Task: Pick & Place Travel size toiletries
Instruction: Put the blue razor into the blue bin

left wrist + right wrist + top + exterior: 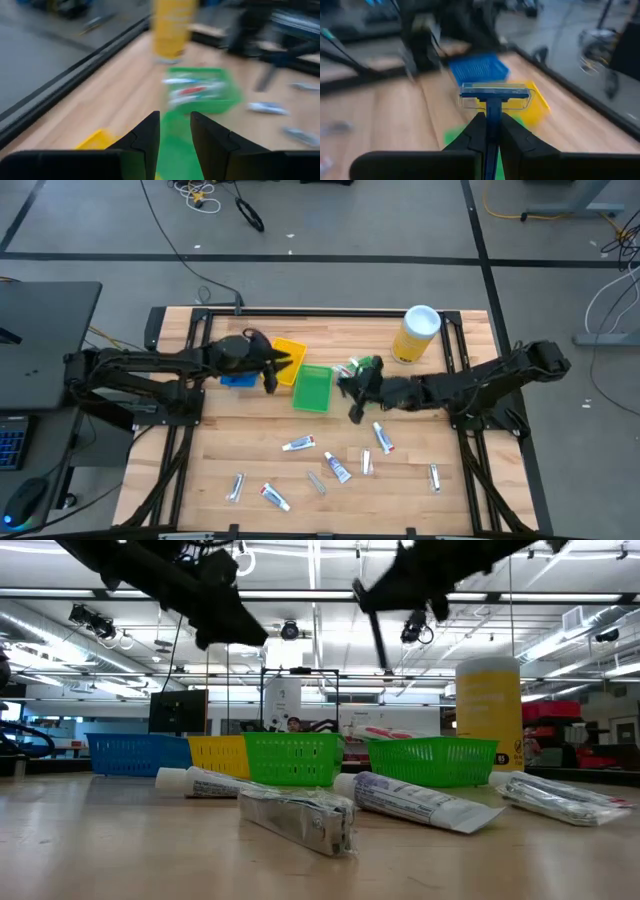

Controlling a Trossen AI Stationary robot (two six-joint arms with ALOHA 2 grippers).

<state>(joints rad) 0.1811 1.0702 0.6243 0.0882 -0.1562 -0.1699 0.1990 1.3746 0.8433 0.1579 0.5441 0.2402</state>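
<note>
Several small toothpaste tubes (298,444) and silvery nail clippers in clear wrappers lie flat on the near half of the wooden table. My right gripper (350,388) hovers between two green bins and is shut on a dark blue razor (494,96). Ahead of it stand the blue bin (476,67) and the yellow bin (536,107). My left gripper (270,375) hangs open and empty over the yellow bin (288,360) and the nearer green bin (312,388). Its fingers (145,135) have green plastic showing between them. My right gripper (489,120) pinches the razor's handle (489,111) between its two fingers, which lie along the handle. The head, under a clear cover (495,92), stands out beyond the fingertips. The razor is lifted clear of the table and bins.
A tall yellow canister with a white lid (417,332) stands at the far right. A second green bin (366,367) with tubes inside sits beside my right gripper, and a blue bin (238,378) sits under my left arm. Black rails edge the table.
</note>
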